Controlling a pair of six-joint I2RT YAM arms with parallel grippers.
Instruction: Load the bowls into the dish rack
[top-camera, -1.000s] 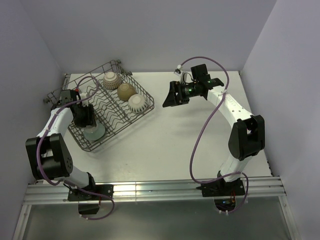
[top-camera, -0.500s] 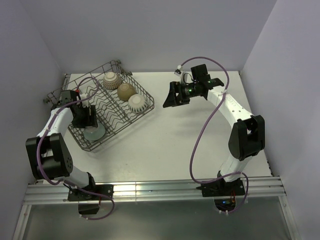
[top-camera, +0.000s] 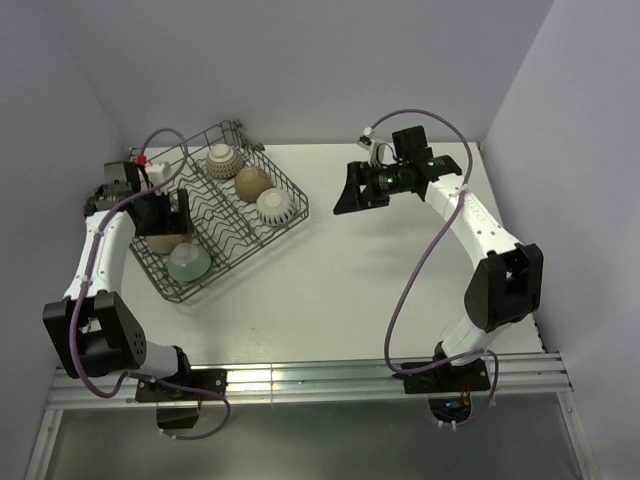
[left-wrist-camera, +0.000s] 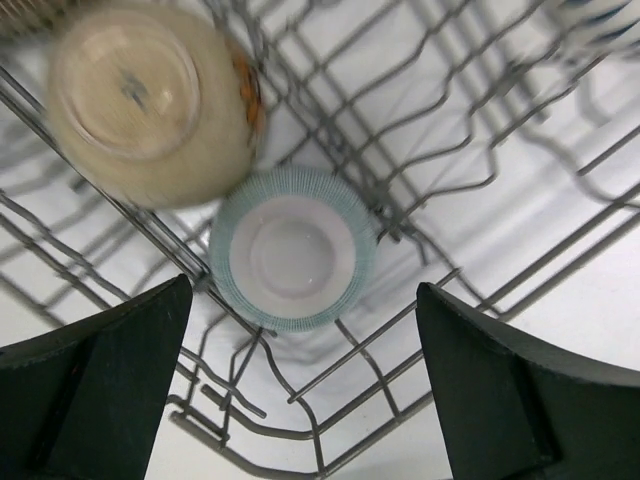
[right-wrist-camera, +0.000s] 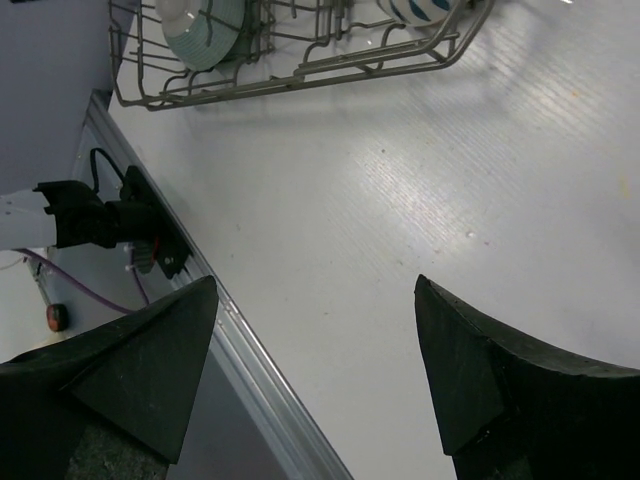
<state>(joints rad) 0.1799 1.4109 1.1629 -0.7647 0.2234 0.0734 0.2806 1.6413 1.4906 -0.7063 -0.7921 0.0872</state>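
Note:
The grey wire dish rack (top-camera: 240, 257) stands at the far left of the table and holds several bowls. A pale blue-green bowl (top-camera: 188, 262) rests bottom-up in its near corner, beside a cream bowl (top-camera: 163, 243). My left gripper (top-camera: 162, 213) hovers open above these two, touching neither. Seen from the left wrist, the blue-green bowl (left-wrist-camera: 292, 262) lies between the spread jaws of the left gripper (left-wrist-camera: 302, 290), with the cream bowl (left-wrist-camera: 150, 95) up-left and the rack wires (left-wrist-camera: 400, 316) below. My right gripper (top-camera: 345, 196) hangs open and empty over bare table right of the rack.
A ribbed white bowl (top-camera: 220, 160), a tan bowl (top-camera: 251, 182) and a white patterned bowl (top-camera: 274, 206) sit along the rack's far row. The right wrist view shows the rack (right-wrist-camera: 330, 70), the table's near rail (right-wrist-camera: 250, 350) and the left arm's base (right-wrist-camera: 100, 220). Walls close in on three sides.
My left gripper opened wide, let go of the blue-green bowl and rose back toward the far left. The bowl stays in the rack. The right arm shifted slightly right.

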